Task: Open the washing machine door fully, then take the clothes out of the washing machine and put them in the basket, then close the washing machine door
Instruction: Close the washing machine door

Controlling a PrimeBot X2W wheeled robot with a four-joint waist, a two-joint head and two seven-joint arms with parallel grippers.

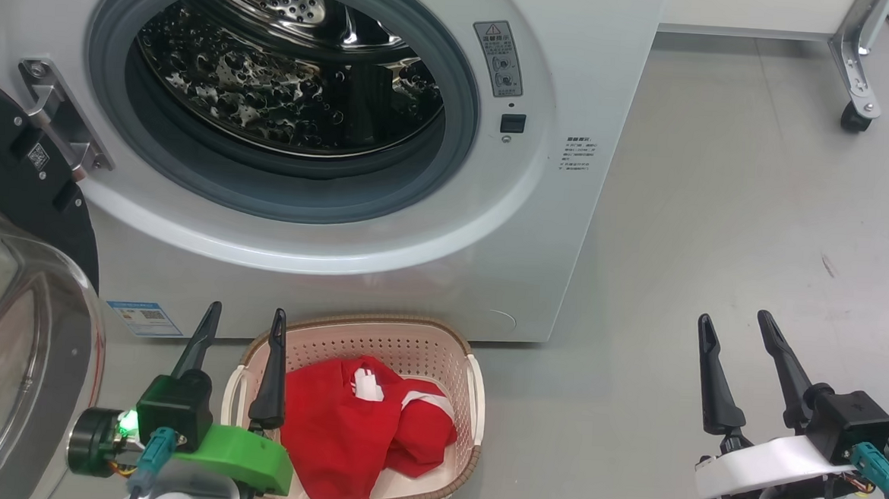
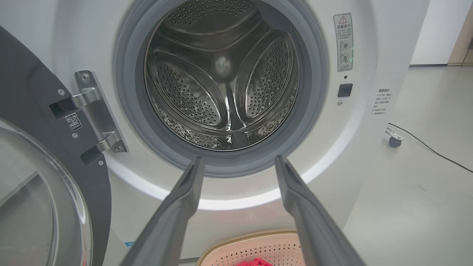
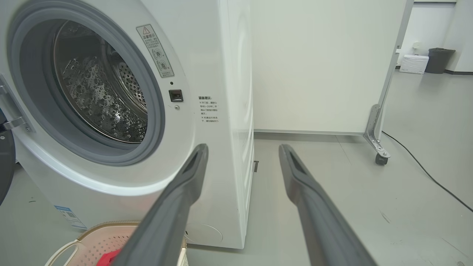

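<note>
Since the left gripper (image 1: 247,311) stood with its two fingers spread and nothing between them, the unloading looked done and the closing step in hand. Just right of its right finger, the clothes (image 1: 359,427) lay heaped in the basket (image 1: 380,324), whose left handle sat almost under that finger. Ahead and above it, the washing machine (image 1: 414,240) gaped, and its drum (image 2: 221,81) looked empty from the left wrist. Close on its left hung the washing machine door (image 1: 29,182), swung wide. I judged the next move called for this arm to reach left, get behind the door's free edge and sweep it rightward onto the opening. The right gripper (image 1: 735,318), likewise spread and empty, was held low, well right of the basket, pointing past the machine's right corner.
</note>
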